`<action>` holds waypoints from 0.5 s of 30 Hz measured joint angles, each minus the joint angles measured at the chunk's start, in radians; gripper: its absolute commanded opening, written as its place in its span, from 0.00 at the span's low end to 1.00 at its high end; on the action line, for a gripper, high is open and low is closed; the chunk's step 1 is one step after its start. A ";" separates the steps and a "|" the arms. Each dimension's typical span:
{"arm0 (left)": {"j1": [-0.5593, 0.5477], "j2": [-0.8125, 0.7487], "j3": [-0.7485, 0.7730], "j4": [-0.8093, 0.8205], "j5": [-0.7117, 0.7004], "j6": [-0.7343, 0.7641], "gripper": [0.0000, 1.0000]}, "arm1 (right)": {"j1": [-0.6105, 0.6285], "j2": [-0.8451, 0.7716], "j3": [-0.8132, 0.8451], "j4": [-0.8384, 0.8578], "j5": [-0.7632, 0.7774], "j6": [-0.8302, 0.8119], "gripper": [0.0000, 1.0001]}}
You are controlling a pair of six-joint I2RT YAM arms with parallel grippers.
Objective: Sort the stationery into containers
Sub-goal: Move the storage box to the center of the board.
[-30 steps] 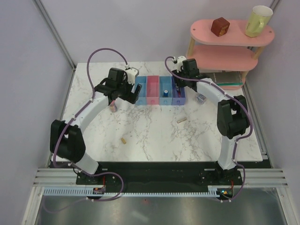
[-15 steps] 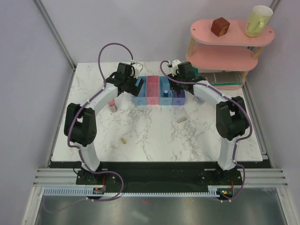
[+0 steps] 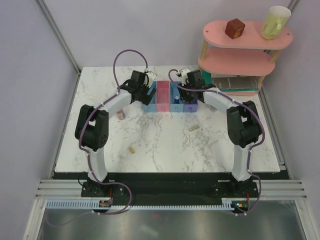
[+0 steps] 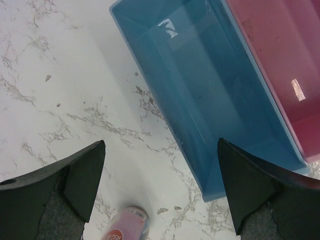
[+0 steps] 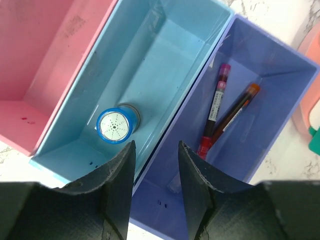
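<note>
While my right gripper (image 5: 156,145) is hovering narrow and empty at the purple bin (image 5: 280,85), I'm holding the left gripper (image 4: 160,150) wide beside the left blue bin (image 4: 200,100), judging that bin's wall as my next grip, with the pink cylinder (image 4: 127,225) lying on the table near-left of the bin.

Four bins (image 3: 163,95), two pens (image 5: 217,105), one blue cylinder (image 5: 115,125), one pink cylinder (image 4: 127,227), two beige pieces (image 3: 193,128), one mug (image 3: 275,21), one cube (image 3: 234,28).
</note>
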 measured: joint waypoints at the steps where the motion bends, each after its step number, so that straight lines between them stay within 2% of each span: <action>1: -0.002 0.005 0.000 0.002 -0.005 0.005 1.00 | 0.000 0.001 -0.002 0.000 0.000 0.000 0.46; 15: -0.014 0.015 -0.039 0.048 -0.032 0.058 1.00 | 0.035 -0.009 -0.082 0.046 0.000 0.000 0.44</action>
